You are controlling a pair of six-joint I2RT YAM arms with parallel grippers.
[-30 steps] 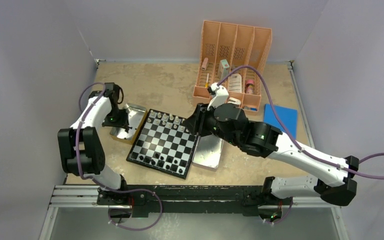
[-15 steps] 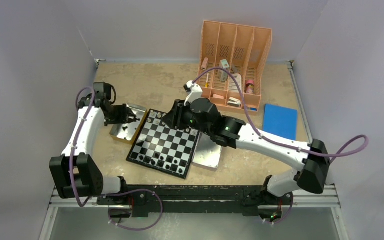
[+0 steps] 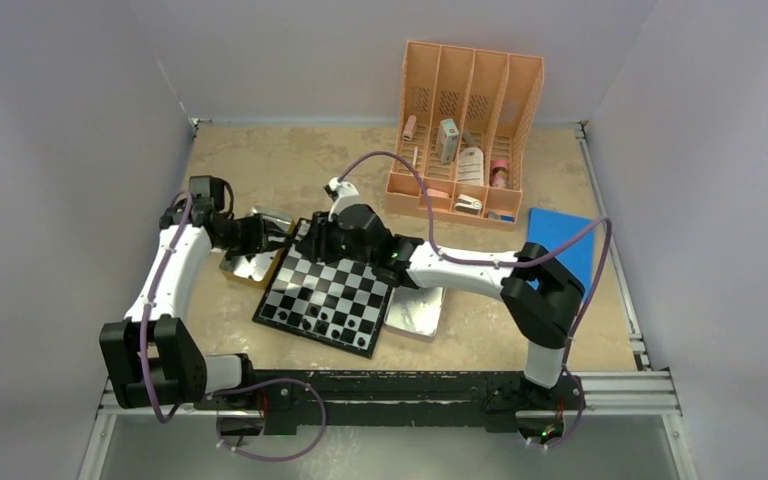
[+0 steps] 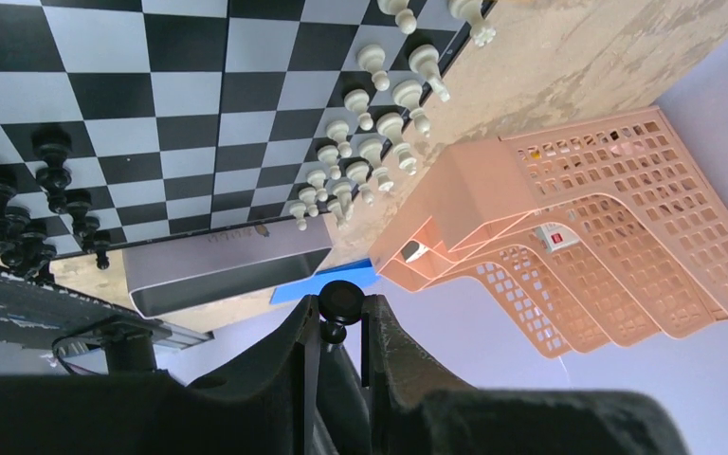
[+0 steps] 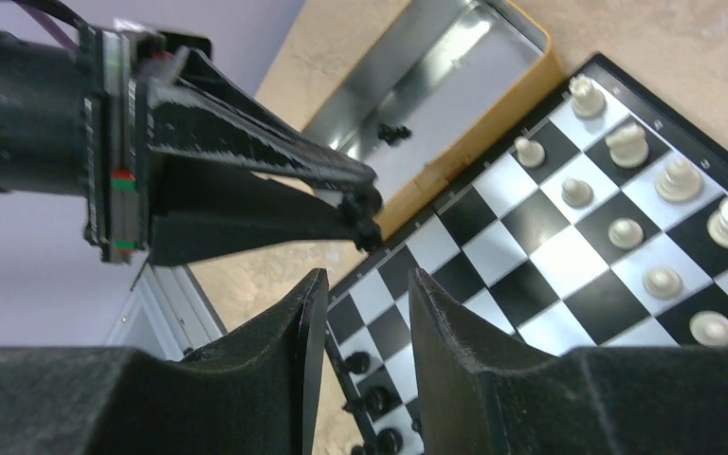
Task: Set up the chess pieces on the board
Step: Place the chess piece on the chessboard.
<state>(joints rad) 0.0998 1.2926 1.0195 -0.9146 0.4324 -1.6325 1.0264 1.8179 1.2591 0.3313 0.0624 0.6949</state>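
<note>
Left gripper [image 4: 341, 311] is pinching black piece [image 4: 341, 296], its base hidden. Right gripper [image 5: 368, 281] is hovering half-open, empty, above board [image 5: 569, 258].

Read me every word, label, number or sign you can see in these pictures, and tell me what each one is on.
No text can be read in any view.
Peach organizer: labels on the small items inside, all too small to read.
Red-and-white tag on one item there, left wrist view: blurred.
Board: no readable letters or numbers on its rim.
Black chess piece in the left gripper: no marking seen.
</note>
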